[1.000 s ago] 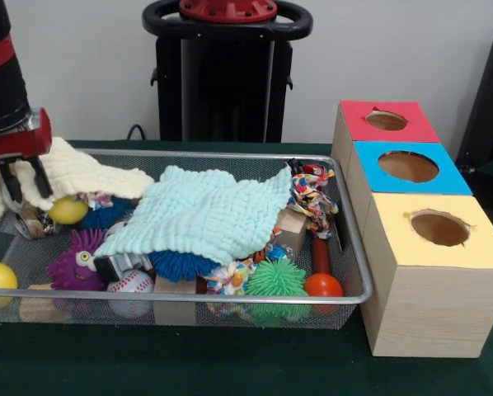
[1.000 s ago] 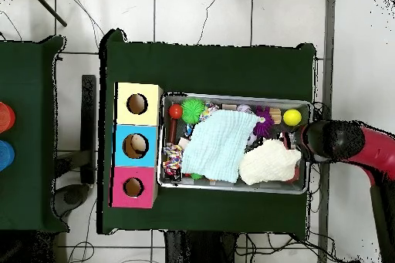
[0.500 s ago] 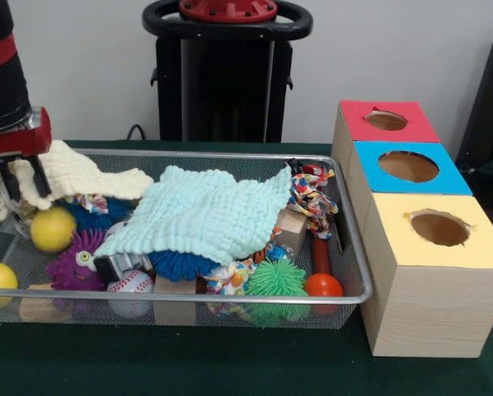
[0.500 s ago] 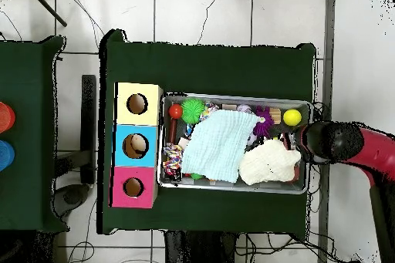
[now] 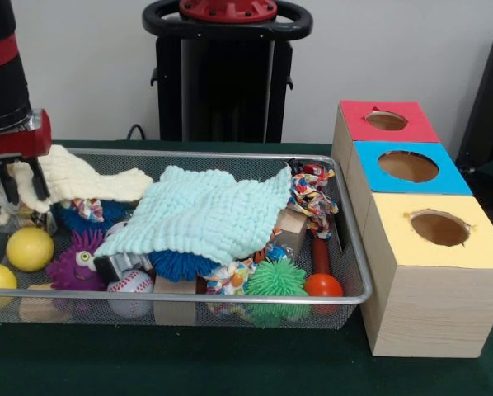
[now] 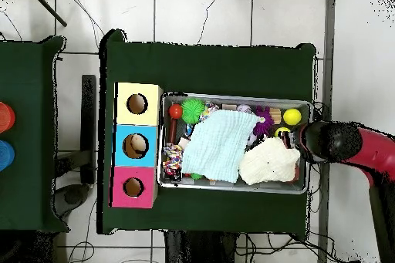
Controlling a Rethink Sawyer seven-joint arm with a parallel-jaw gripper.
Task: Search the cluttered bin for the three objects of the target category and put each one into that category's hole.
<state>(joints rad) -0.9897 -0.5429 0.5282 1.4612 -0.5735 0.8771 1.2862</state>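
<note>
Only front: end effector (image 5: 19, 177) fingers parted | overhead: partly visible, finger gap unclear

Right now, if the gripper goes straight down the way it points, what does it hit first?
Probably the cream cloth: the gripper points down with its open fingers against that cloth's edge. A yellow ball lies lower and nearer the camera; depth is unclear.

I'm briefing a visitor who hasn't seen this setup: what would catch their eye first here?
Probably the wire bin crammed with toys, a pale green cloth draped across its middle. Next, the row of three boxes beside it, red box, blue box and yellow box, each with a round hole on top. Then the gripper at the bin's other end, by a cream cloth.
</note>
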